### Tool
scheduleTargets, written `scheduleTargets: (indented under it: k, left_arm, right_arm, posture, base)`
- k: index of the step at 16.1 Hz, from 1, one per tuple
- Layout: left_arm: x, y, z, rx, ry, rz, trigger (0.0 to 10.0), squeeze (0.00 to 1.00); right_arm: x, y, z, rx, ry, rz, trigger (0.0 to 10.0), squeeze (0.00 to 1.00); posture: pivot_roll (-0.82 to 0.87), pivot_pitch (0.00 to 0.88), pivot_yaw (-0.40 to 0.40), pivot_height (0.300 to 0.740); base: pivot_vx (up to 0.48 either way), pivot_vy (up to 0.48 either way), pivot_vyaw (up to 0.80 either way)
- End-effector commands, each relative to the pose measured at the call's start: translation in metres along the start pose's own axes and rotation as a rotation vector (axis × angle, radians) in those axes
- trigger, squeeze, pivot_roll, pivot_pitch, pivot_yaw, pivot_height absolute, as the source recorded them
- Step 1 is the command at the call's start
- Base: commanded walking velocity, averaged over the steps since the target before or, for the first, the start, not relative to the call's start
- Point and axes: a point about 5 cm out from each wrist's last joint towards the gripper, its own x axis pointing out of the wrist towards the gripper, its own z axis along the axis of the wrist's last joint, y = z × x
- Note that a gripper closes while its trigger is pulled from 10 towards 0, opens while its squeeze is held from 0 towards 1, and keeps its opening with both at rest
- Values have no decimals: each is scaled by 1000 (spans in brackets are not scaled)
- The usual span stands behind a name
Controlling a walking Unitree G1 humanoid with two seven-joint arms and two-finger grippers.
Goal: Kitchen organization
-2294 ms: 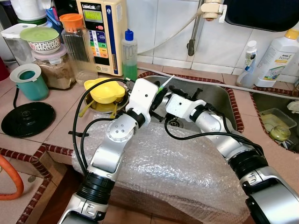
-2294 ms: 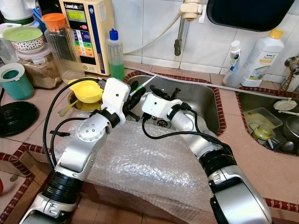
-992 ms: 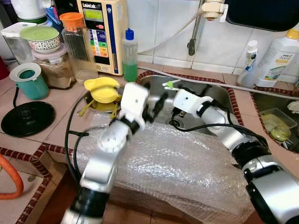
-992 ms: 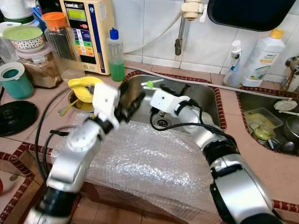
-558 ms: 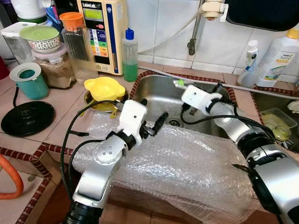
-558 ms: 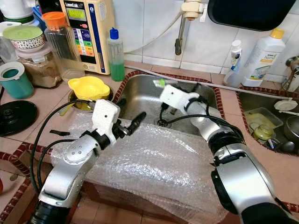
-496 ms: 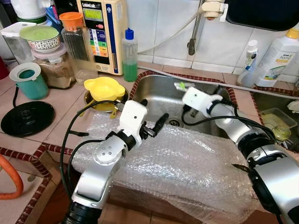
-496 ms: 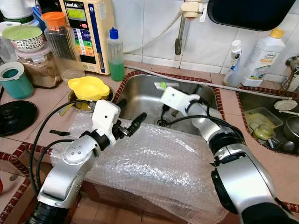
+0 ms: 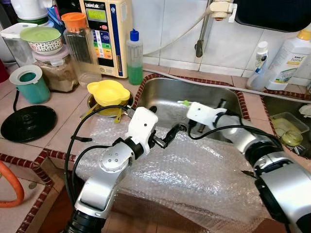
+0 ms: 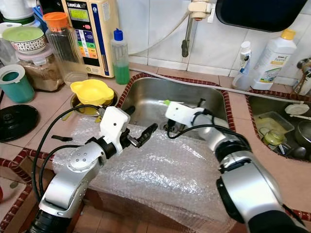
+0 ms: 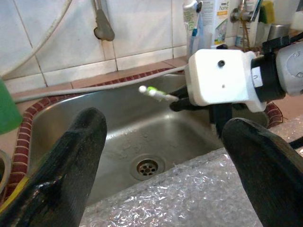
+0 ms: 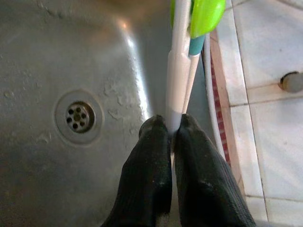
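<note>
A toothbrush (image 12: 179, 71), white-handled with a green head, is held in the right gripper (image 12: 171, 130), whose jaws are closed tightly on the lower end of the handle, so that the rest of the brush projects forward beyond the jaws. In the right wrist view the sink drain (image 12: 78, 117) lies below and to one side of the jaws, and the brush is carried above the basin of the steel sink (image 9: 165, 94), clear of its floor. The left gripper (image 9: 169, 135) is held over the far edge of the bubble wrap (image 9: 204, 170) spread on the tabletop (image 9: 53, 121); its jaws are spread wide and hold nothing, and in the left wrist view the brush tip (image 11: 151, 91) is seen between and beyond the two fingers. The step in hand is judged to be the lowering of the toothbrush over the sink, after a transfer between the grippers. The next move is judged to require that the brush be put down; which place is meant for it cannot be told. Compared with the frames of half a second ago, the right gripper has been lowered and drawn nearer the robot, while the left gripper has been lowered slightly; about two seconds ago both grippers were close together at the brush.
</note>
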Motion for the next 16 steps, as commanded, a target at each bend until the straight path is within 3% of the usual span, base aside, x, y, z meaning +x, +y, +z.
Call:
scheduleTargets:
  k: [1,11,14,16]
  left_arm:
    - [2,-2,7,20,-21,-6,10000,1000]
    - [3,-2,7,29,-12,-5,10000,1000]
    - [4,0,8,32,-20,15,10000,1000]
    - [3,9,10,42,-36,88,10000,1000]
  right_arm:
    - [0,-5,1,9,2,-19,10000,1000]
    - [-1,-4,-2,71,13,4,10000,1000]
    - [-2,-17,4,152,-45,-81,10000,1000]
    - [-4,-26,8,270,-108,-151,10000,1000]
  posture:
    - [104,0,-8,740]
    - [100,0,-10,740]
    - [98,0,-14,740]
    - [93,0,-17,740]
  base:
    - [0,0,0]
    - [0,0,0]
    - [0,0,0]
    - [0,0,0]
